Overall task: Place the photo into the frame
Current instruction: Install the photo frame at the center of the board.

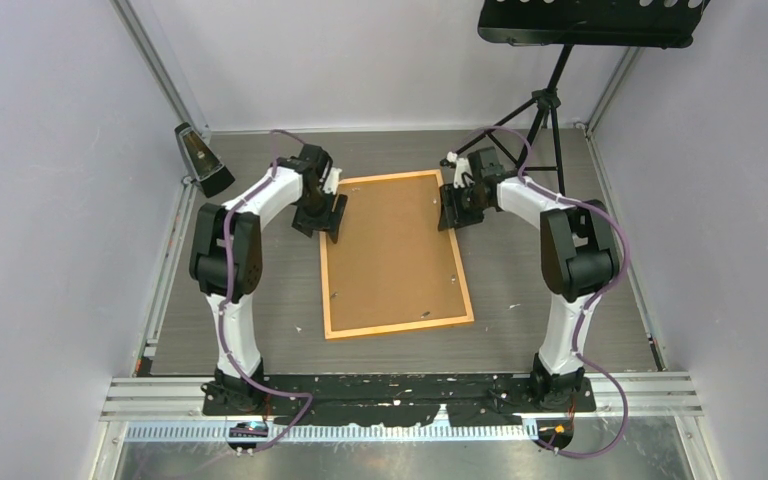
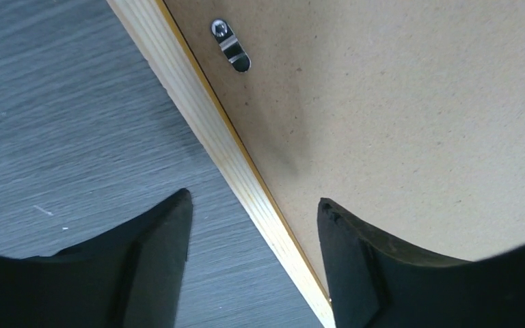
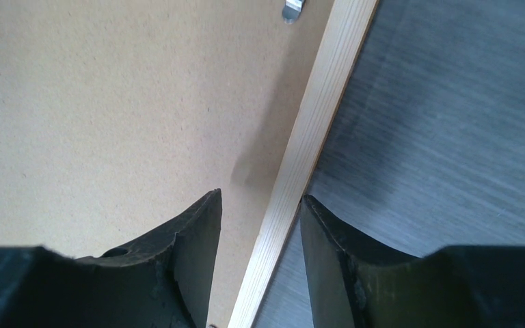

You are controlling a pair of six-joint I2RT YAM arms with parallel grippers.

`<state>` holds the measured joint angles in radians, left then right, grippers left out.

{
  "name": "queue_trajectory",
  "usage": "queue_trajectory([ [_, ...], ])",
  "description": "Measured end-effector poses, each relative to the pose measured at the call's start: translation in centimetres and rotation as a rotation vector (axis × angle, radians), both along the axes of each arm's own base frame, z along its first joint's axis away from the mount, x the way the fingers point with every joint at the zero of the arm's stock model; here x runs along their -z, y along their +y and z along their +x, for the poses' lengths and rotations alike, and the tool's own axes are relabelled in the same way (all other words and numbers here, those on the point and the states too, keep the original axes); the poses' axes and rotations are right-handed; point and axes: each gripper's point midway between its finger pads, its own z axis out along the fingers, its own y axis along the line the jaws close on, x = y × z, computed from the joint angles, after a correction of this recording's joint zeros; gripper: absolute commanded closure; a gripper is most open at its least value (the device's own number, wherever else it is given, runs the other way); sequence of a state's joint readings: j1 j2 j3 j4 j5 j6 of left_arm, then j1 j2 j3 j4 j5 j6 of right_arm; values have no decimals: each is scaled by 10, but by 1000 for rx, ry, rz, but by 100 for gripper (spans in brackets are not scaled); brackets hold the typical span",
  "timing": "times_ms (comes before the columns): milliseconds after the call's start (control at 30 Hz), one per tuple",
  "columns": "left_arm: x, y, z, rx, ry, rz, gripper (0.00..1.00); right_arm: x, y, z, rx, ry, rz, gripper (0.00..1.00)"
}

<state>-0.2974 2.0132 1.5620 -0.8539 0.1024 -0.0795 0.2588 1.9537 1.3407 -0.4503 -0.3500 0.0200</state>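
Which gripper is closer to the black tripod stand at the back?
Right. The right gripper is at the frame's right edge, with the tripod stand just behind and to its right; the left gripper is across the frame at its left edge, farther off.

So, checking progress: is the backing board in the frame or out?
In: the brown backing board fills the frame, lying inside its rim.

room on the table [image 1: 540, 300] either side of the frame [image 1: 400, 327] — tripod [image 1: 546, 100] blocks far right corner.
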Motion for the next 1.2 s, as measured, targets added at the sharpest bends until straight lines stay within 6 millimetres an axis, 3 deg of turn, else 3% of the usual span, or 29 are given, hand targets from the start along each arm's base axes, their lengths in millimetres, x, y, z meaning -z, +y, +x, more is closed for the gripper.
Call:
queue_trajectory([
  [133,11,-2,-9,-5,49,-19,42,-5,2,13,5,-23,-1,48],
  [367,25,-5,-21,-10,109,-39,68,-3,4,25,16,-28,-3,48],
  [400,25,-5,-21,-11,110,-38,72,-3,4,25,16,-29,-3,48],
  [467,25,-4,-22,-17,114,-41,94,-4,4,26,17,-33,-5,47],
  [500,25,-2,-21,-23,115,-43,100,-5,4,28,19,-36,-4,48],
  [733,24,-4,-16,-98,112,-72,100,-13,6,49,43,-68,12,47],
  [933,23,-8,-18,-67,104,-78,100,-6,11,70,68,-69,22,48],
  [1200,24,-9,-19,-76,91,-89,100,-3,9,68,78,-75,25,47],
])
